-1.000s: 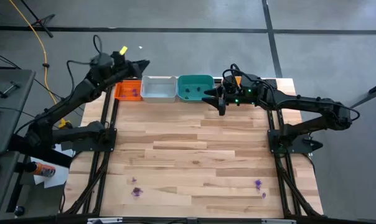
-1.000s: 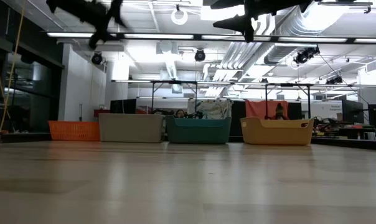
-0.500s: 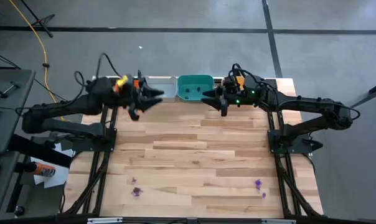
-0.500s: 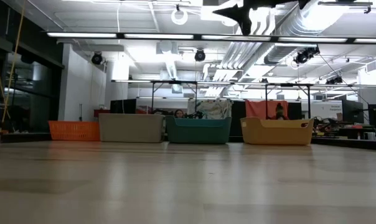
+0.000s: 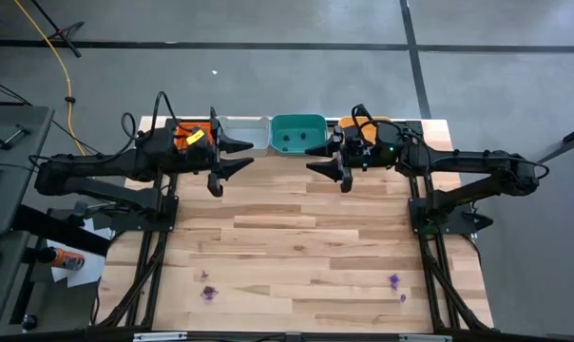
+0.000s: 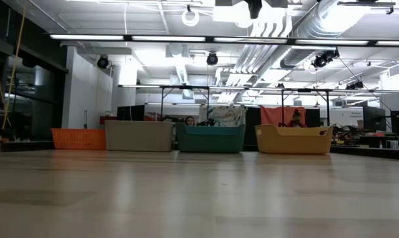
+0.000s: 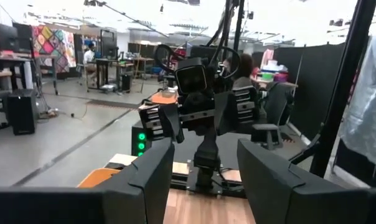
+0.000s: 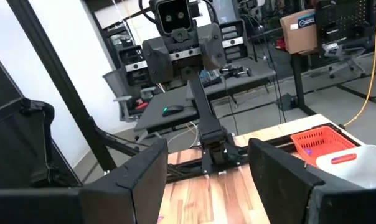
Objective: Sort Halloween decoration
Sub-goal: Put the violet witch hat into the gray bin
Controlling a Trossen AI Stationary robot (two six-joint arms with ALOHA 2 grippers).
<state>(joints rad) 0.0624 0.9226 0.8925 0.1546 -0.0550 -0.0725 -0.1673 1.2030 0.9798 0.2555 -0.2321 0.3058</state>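
Note:
Several tiny purple Halloween decoration trinkets lie on the wooden table near its front edge, some at the left and some at the right. One purple trinket shows inside the orange tray. My left gripper hangs high over the table's far left part, open and holding nothing, pointing level toward the right arm. My right gripper hangs opposite it in front of the teal tray, open and holding nothing too. Each wrist view looks between its own fingers at the other arm.
A row of trays stands along the far edge: orange, grey, teal and yellow. In the high view my arms partly cover the orange tray and the yellow tray. Bare wood lies between the trays and the trinkets.
My left gripper has swung from above the orange tray toward the table's right and near side, rolling as it went, and now points level at the right arm. My right gripper has drifted slightly toward the near edge. The left has risen out of the low view, the right almost out of it.

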